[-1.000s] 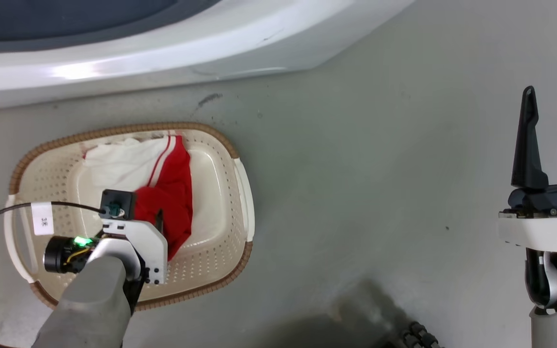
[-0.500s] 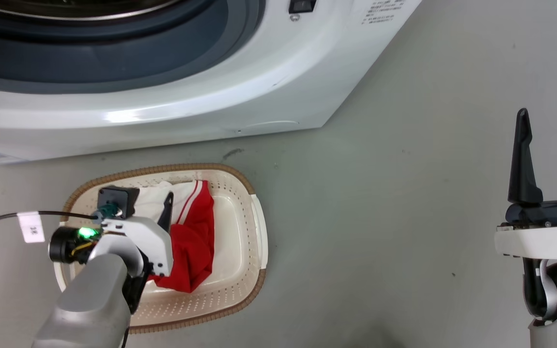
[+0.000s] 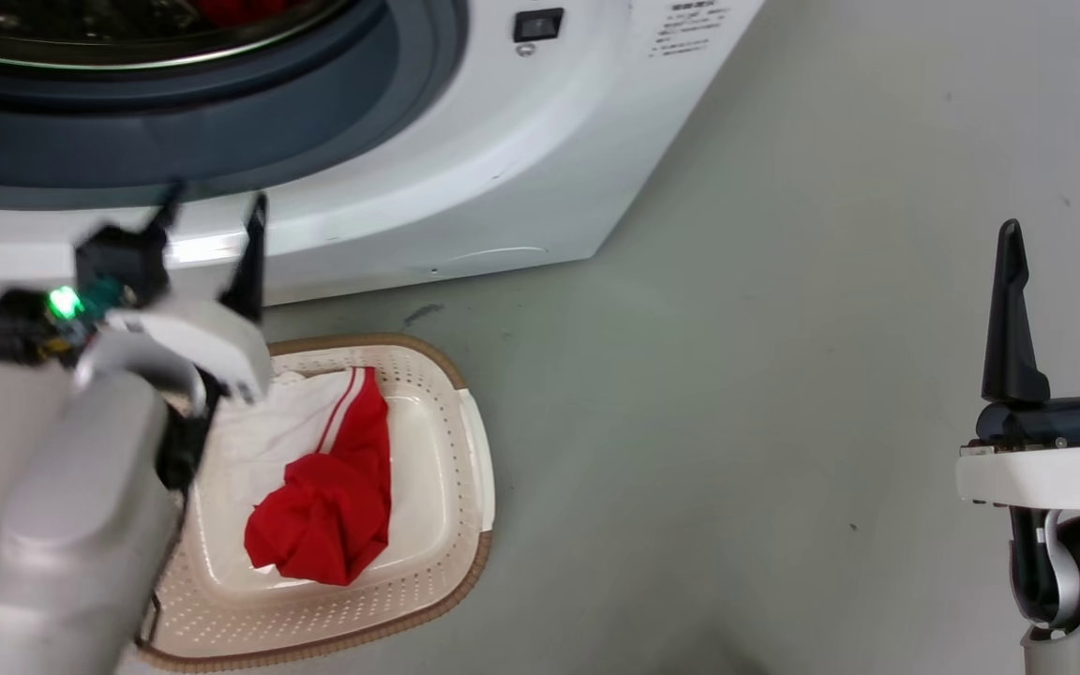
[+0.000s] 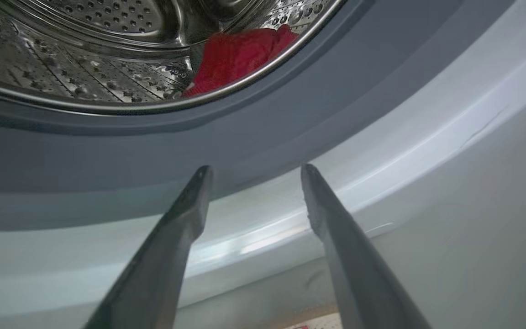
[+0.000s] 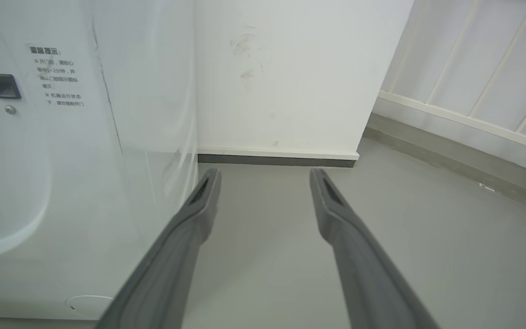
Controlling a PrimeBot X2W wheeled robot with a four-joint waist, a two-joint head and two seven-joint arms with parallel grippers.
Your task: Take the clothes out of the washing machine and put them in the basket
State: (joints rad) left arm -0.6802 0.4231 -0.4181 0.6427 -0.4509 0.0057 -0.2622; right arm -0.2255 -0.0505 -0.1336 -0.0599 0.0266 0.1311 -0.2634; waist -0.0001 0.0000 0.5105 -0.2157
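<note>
Head view: the washing machine (image 3: 465, 187) fills the top of the frame, and the basket (image 3: 465, 562) sits on the grey floor (image 3: 737, 375) just in front of its lower panel. The first garment (image 3: 324, 516), red with a white panel and thin white stripes, lies bunched inside the basket. The left gripper (image 3: 214, 199), blurred, is raised over the basket's far left corner, in front of the machine's white front; its fingers are parted and hold nothing. The right gripper (image 3: 1060, 230) stands at the right edge, well apart from the basket, fingers parted and empty. Left wrist view: the second garment (image 4: 240, 57), red, lies in the perforated steel drum (image 4: 85, 68) just behind the grey porthole rim (image 4: 290, 114). The left gripper's spread fingers point at the white panel below that rim, with nothing between them. Right wrist view: the right gripper's fingers, spread wide and bare, point over the floor toward a white wall (image 5: 290, 68), with the machine's side at the left and a pale railing (image 5: 473, 68) at the right.
</note>
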